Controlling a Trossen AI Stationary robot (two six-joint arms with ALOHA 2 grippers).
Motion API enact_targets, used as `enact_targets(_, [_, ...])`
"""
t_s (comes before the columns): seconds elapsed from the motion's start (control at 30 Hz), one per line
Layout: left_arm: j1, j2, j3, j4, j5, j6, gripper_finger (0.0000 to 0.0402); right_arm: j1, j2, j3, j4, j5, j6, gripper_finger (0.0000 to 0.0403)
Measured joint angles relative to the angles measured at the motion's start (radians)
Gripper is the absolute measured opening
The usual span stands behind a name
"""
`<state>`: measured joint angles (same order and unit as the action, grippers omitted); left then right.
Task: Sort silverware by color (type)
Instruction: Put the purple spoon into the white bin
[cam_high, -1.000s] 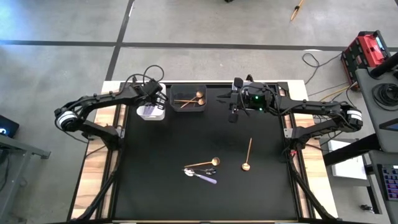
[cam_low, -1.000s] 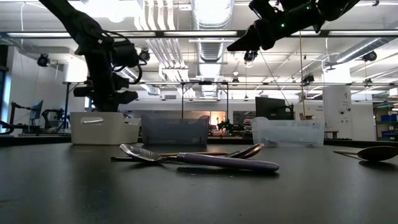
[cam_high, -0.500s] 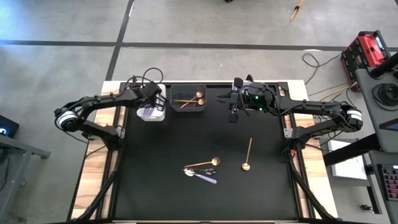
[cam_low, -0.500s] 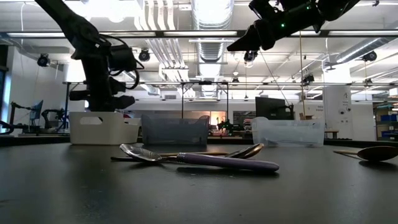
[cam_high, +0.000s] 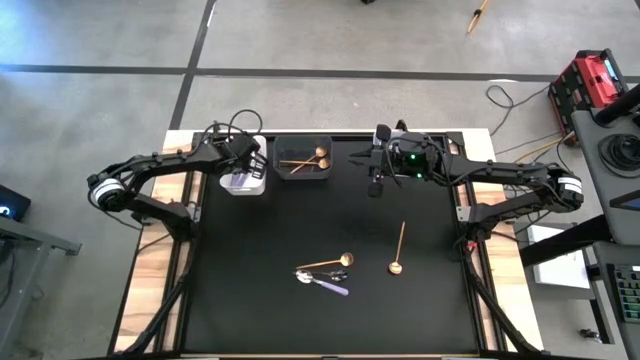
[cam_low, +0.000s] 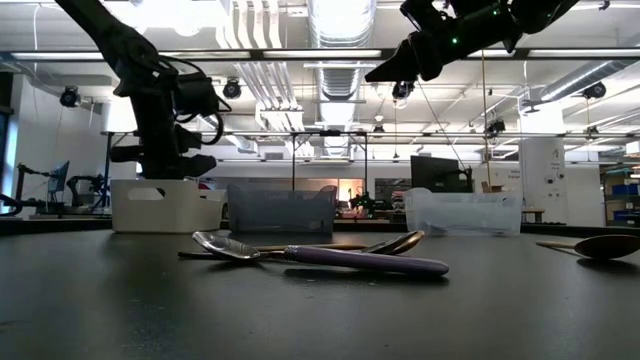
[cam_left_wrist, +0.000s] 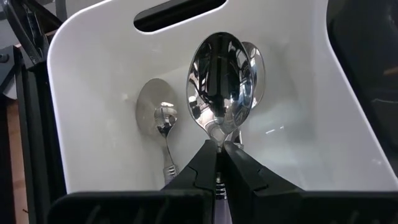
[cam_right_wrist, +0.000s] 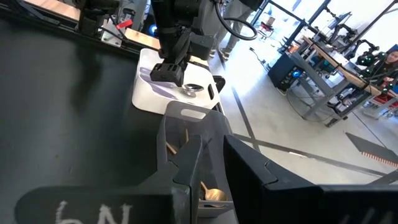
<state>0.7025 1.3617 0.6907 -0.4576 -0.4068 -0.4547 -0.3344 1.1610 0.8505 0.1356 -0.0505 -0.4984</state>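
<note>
hanging over the white bin (cam_left_wrist: 348, 155), a silver spoon (cam_left_wrist: 219, 81) is pinched at its neck by the left gripper (cam_left_wrist: 221, 152), whose fingers are pressed together on it. over the last second this gripper has come down from above the bin's rim to just inside it in the low view, and over the last half second it has barely moved; the spoon is not yet let go. two more silver spoons (cam_left_wrist: 158, 121) already lie in this bin, so the drop matches the sort. in the high view the left gripper (cam_high: 240, 160) sits over the white bin (cam_high: 243, 185) at the table's far left; beside it the dark bin (cam_high: 303, 172) holds gold spoons (cam_high: 308, 158). the right gripper (cam_high: 376, 188) hovers high near the far edge, unchanged, fingers slightly apart and holding nothing. on the mat lie a gold spoon (cam_high: 398, 248) alone and, well apart from it, a small heap (cam_high: 325, 272) of a gold, a dark and a lilac-handled spoon (cam_low: 340, 258). judged from this, one release is pending and four pieces remain.
</note>
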Motion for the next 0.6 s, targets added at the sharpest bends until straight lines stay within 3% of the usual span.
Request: enact_targets(0.6, [0.0, 0.031, 0.0, 0.002, -0.005, 0.0, 0.0006, 0.0, 0.0, 0.0, 0.0, 0.0, 0.0, 0.0059])
